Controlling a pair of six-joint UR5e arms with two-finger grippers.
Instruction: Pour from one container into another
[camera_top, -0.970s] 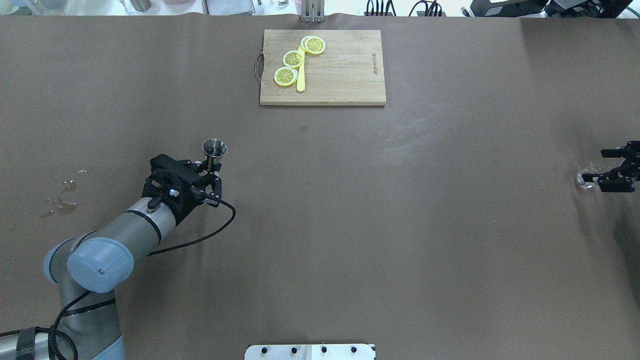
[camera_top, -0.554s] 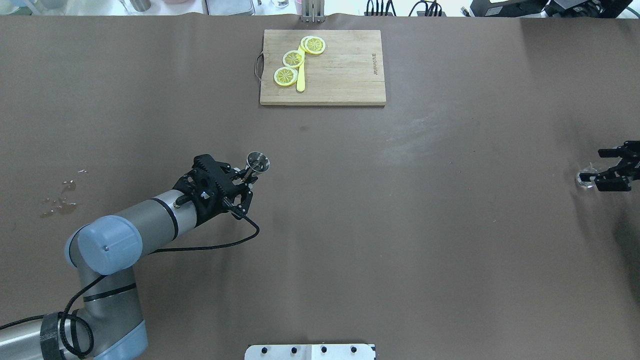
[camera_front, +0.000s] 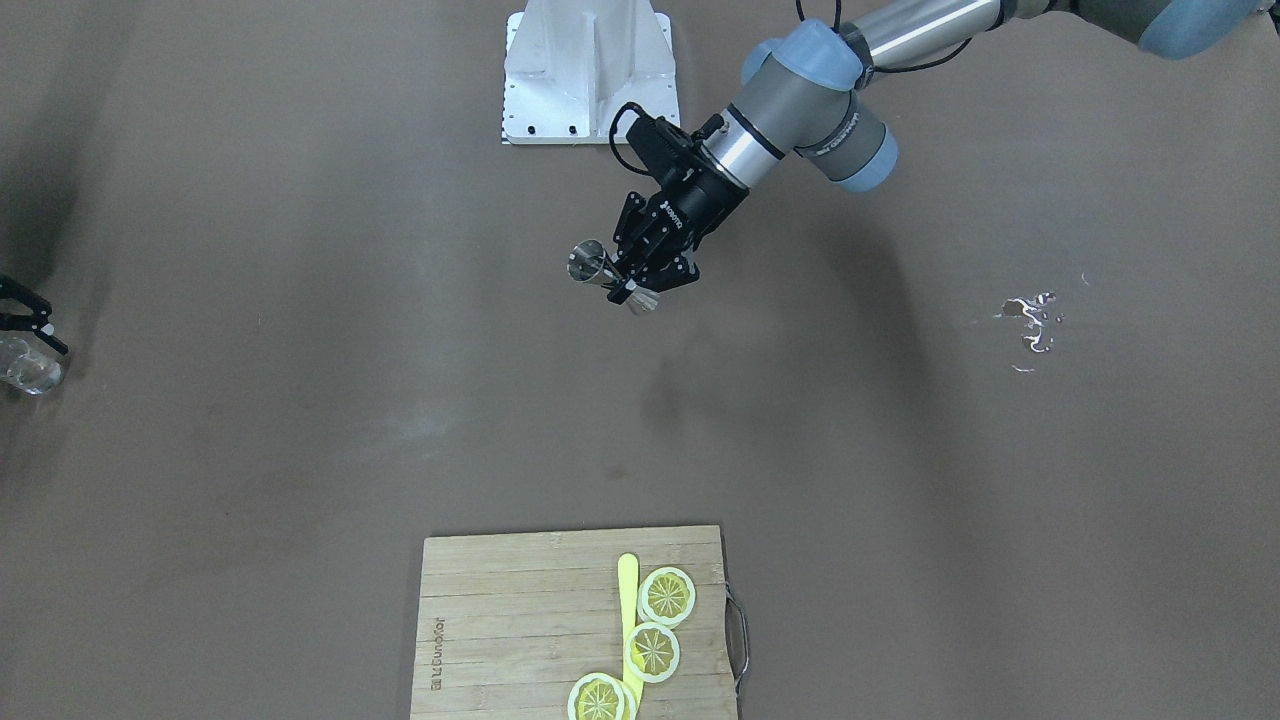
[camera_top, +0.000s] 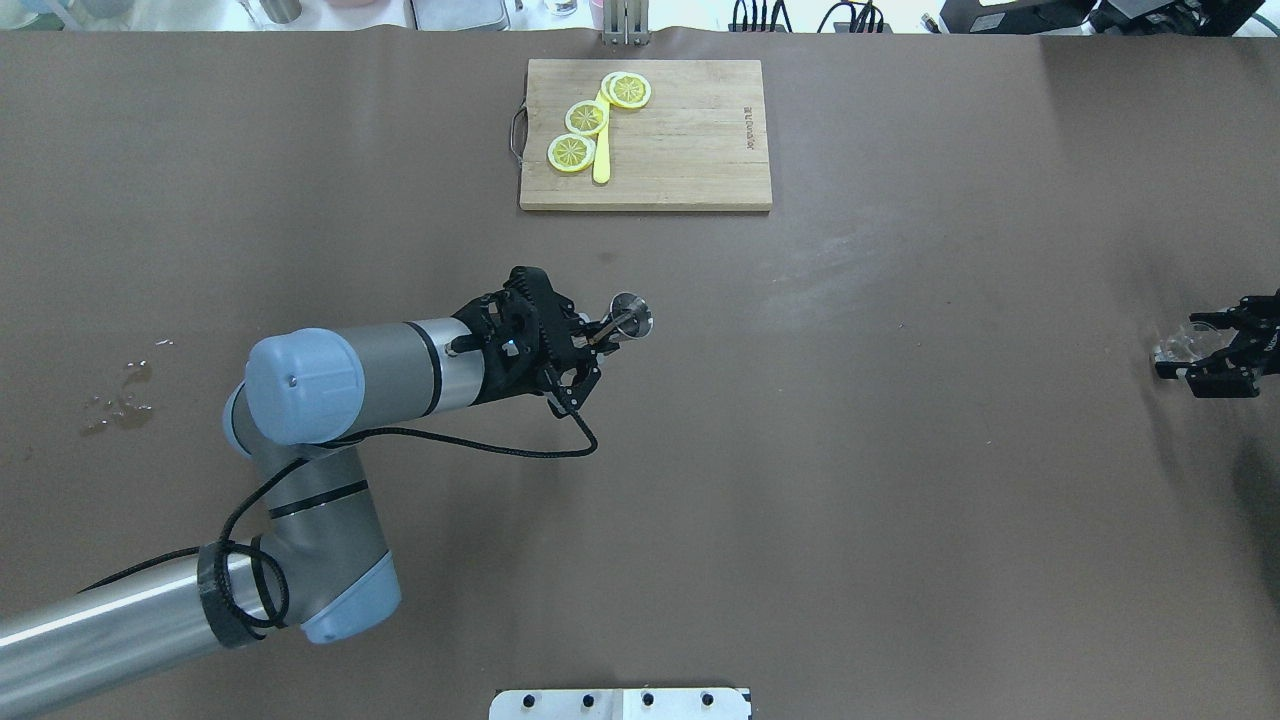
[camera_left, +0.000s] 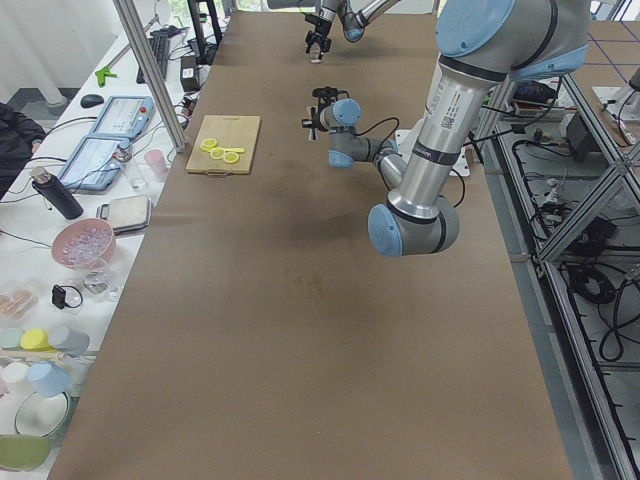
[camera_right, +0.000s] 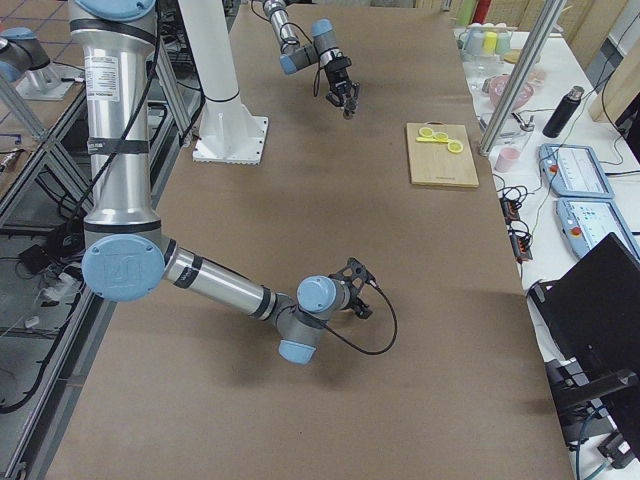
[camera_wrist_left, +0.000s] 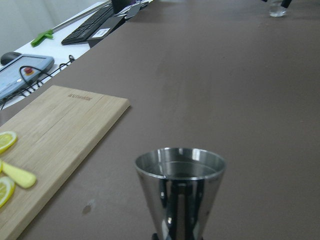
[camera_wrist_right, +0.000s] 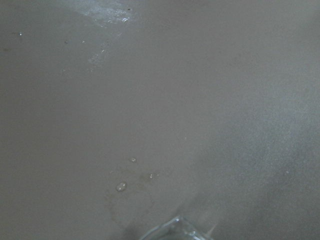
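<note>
Jigger (camera_wrist_left: 180, 192): stiff, light, slick steel; likely best pinched at its narrow waist, its cup just past the fingertips.
Left gripper (camera_top: 600, 336): clamped on the jigger's waist, above the tabletop (camera_top: 800, 450).
Glass (camera_top: 1176, 345): clear, fragile, slippery; between the right jaws.
Right gripper (camera_top: 1212, 352): open around the glass's sides.

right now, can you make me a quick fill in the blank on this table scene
Of the left gripper and the right gripper, the steel jigger is held by the ____ one.
The clear glass sits in the ____ one.
The cutting board carries ____ lemon slices.
Missing words: left, right, three.
</note>
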